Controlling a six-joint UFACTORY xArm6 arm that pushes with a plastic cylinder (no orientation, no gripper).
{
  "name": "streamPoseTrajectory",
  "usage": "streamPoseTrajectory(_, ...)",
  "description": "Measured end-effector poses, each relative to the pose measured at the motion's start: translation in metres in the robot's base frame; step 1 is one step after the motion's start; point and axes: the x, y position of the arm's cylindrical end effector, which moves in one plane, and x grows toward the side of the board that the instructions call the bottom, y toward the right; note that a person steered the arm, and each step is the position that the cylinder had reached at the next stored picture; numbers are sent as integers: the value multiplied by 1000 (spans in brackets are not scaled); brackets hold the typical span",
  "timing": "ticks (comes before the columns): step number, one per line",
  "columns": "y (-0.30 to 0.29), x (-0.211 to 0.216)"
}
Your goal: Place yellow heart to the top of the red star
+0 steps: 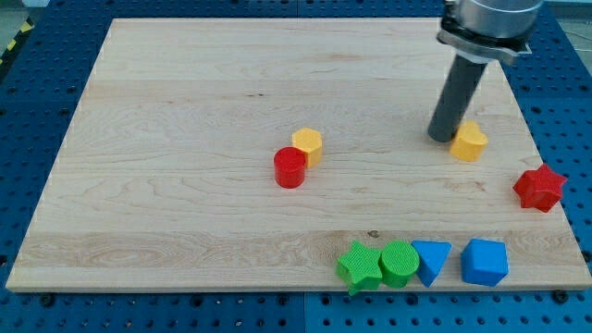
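**A:** Where was my tip at that moment?

**B:** It stood on the wooden board, toward the view's upper right, right against the yellow heart. The heart sat just to the view's right of the rod's lower end, touching it or very nearly so.

**A:** And the red star?

**B:** At the board's right edge, below and to the view's right of the heart. The two were near each other but apart, with bare wood between them.

**A:** Was anything clamped or let go?

**B:** Nothing of that kind: the arm ended in a plain dark rod, with nothing to close or release. It only leaned on the heart's side.

**A:** What else lay on the board?

**B:** Near the middle, a red cylinder and a yellow hexagon touched, the hexagon above and to the right. Along the view's bottom edge ran a row: a green star, a green cylinder pressed against it, a blue triangle touching that, then a blue block of angular shape, just beside.

**A:** Any writing, labels or brands?

**B:** I could read none on the blocks, the board, or the blue perforated table around it.
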Motion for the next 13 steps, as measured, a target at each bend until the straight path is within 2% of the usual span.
streamPoseTrajectory(2,32,1)
streamPoseTrajectory(4,32,3)
streamPoseTrajectory(5,32,20)
streamPoseTrajectory(7,38,15)
streamPoseTrajectory(9,19,31)
streamPoseTrajectory(13,52,39)
